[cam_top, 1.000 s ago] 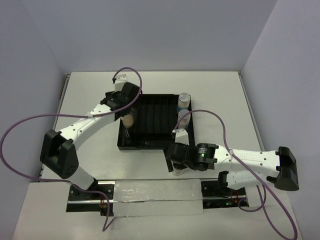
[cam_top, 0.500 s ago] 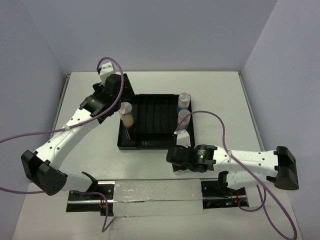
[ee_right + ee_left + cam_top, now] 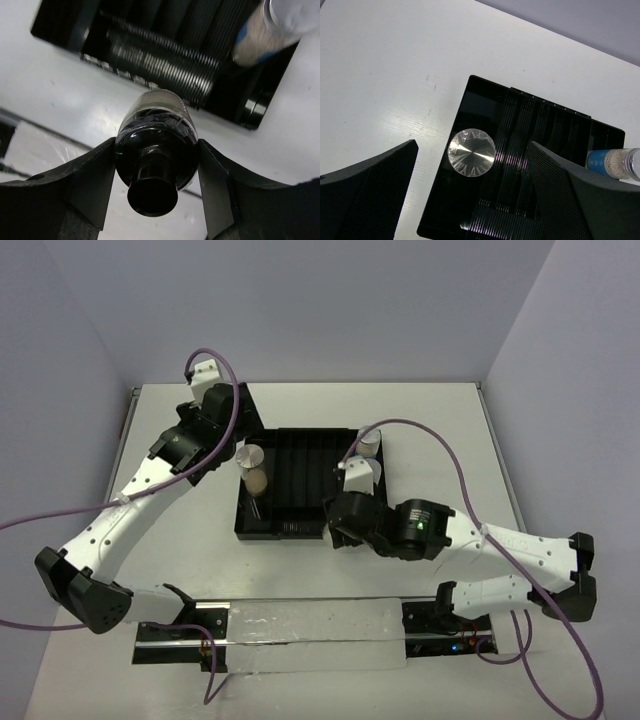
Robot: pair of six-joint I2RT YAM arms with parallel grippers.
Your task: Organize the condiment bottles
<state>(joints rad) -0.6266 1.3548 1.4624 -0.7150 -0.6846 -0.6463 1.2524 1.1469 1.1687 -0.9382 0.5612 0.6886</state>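
Note:
My right gripper (image 3: pixel 156 167) is shut on a condiment bottle with a dark lid (image 3: pixel 155 145), held off the table just in front of the black tray (image 3: pixel 150 47). In the top view that gripper (image 3: pixel 342 525) hangs over the tray's near right corner and hides the held bottle. A tan bottle with a silver lid (image 3: pixel 250 468) stands in the tray's left compartment, and its lid (image 3: pixel 471 152) shows from above. My left gripper (image 3: pixel 472 192) hovers open above it, not touching. A blue-labelled bottle (image 3: pixel 612 164) stands at the tray's right side, and another silver lid (image 3: pixel 372 440) shows behind it.
The black divided tray (image 3: pixel 300 455) lies mid-table with ribbed slots. A clear strip (image 3: pixel 310 635) runs along the near edge between the arm bases. Purple cables loop over both arms. Side walls close in the table on the left and right.
My right gripper shut on the dark-lidded bottle in front of the tray and carried it up toward the tray. The left arm drew back and up from the tan bottle.

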